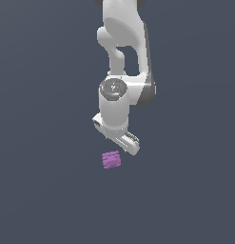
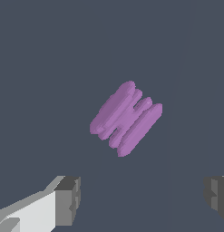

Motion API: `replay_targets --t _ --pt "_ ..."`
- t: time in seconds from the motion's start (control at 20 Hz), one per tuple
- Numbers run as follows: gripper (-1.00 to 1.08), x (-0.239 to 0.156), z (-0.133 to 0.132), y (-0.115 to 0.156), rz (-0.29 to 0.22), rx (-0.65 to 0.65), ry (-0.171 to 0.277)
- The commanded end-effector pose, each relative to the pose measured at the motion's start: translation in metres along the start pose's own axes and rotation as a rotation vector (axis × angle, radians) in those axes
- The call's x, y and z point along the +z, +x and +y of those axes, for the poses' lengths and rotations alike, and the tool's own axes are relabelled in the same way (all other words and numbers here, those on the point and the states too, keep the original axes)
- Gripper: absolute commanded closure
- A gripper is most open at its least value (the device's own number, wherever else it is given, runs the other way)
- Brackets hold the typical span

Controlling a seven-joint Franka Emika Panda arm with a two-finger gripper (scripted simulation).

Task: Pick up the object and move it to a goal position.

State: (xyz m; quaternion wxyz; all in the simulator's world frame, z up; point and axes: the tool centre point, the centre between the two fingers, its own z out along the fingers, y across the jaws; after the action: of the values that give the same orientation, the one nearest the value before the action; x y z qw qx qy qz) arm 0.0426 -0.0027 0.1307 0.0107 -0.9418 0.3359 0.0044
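The object (image 1: 111, 159) is a small purple block with ridged sides, lying on the dark grey surface. My white gripper (image 1: 120, 142) hangs just above and slightly behind it in the exterior view. In the wrist view the object (image 2: 126, 118) lies tilted on the floor ahead of the gripper (image 2: 143, 199). One grey fingertip (image 2: 68, 200) and the other show far apart with nothing between them. The gripper is open and not touching the block.
The white arm (image 1: 121, 57) reaches down from the top of the exterior view. Plain dark grey floor (image 1: 43, 190) surrounds the block on all sides. No goal marker shows in either view.
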Motion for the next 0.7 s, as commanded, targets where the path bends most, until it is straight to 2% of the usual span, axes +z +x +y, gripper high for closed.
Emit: replay_targets --t 0.0,0.65 --pt "-0.92 0.004 0.000 0.005 0.001 0.075 -0.001" --pt "-0.92 0.027 -0.002 0.028 0.009 0.448 -0.008"
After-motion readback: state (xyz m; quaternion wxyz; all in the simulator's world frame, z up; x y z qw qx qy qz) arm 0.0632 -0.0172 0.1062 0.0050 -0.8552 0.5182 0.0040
